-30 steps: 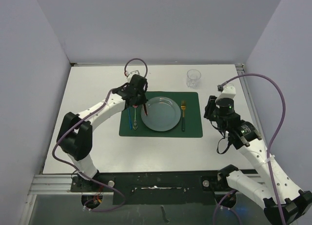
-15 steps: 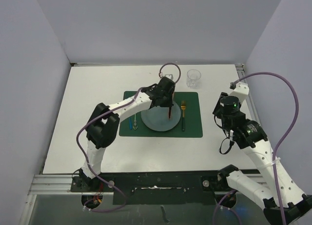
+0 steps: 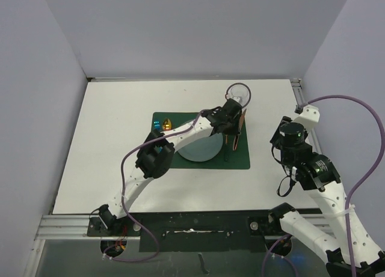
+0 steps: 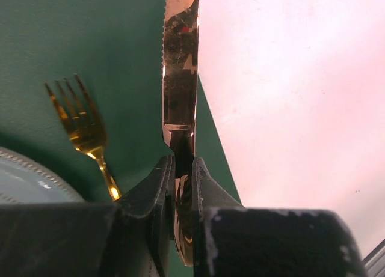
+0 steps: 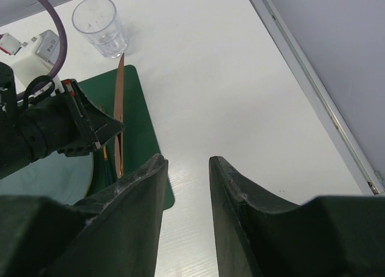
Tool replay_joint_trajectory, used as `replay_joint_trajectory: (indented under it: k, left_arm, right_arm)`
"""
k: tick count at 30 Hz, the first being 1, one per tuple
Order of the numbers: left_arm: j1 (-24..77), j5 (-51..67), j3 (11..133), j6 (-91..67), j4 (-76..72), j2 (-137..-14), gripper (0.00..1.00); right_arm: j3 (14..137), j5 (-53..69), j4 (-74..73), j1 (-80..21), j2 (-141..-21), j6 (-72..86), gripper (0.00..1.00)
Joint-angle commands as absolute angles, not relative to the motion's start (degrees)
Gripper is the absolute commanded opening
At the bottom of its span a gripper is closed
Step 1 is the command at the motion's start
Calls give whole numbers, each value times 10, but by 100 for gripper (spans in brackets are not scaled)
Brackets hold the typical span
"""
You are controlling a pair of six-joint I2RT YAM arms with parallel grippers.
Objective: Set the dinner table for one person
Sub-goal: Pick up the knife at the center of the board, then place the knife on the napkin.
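Note:
My left gripper (image 3: 233, 125) is shut on a copper-coloured knife (image 3: 242, 122) and holds it over the right edge of the dark green placemat (image 3: 240, 160), to the right of the gold fork (image 4: 81, 118). In the left wrist view the knife (image 4: 179, 79) is pinched by its handle, blade pointing away, above the border between the placemat (image 4: 90, 48) and the white dinner table (image 4: 289, 109). The grey plate (image 3: 201, 151) lies mid-mat, partly under my left arm. My right gripper (image 5: 186, 169) is open and empty over bare table right of the mat.
A clear glass (image 5: 101, 26) stands beyond the mat's far right corner, close to the knife tip. A small blue item (image 3: 157, 125) and a gold one (image 3: 167, 124) lie at the mat's far left corner. The table's metal rail (image 5: 313, 103) runs along the right.
My left arm has swung right with the knife, from left of the plate, across it, to the mat's right edge. My right arm has drawn back to the right.

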State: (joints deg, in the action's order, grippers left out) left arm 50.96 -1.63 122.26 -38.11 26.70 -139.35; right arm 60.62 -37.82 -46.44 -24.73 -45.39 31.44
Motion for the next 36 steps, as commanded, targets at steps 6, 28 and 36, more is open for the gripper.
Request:
replay_joint_trajectory:
  k: [6, 28, 36]
  left_arm:
    - [519, -6, 1266, -460, 269, -1397, 0]
    - [539, -28, 1173, -524, 249, -1385, 0]
    - [539, -27, 1192, -533, 251, -1401, 0]
  right_arm:
    - [636, -410, -472, -245, -434, 318, 36]
    - [639, -389, -474, -244, -427, 323, 36]
    - [639, -389, -474, -244, -429, 323, 36]
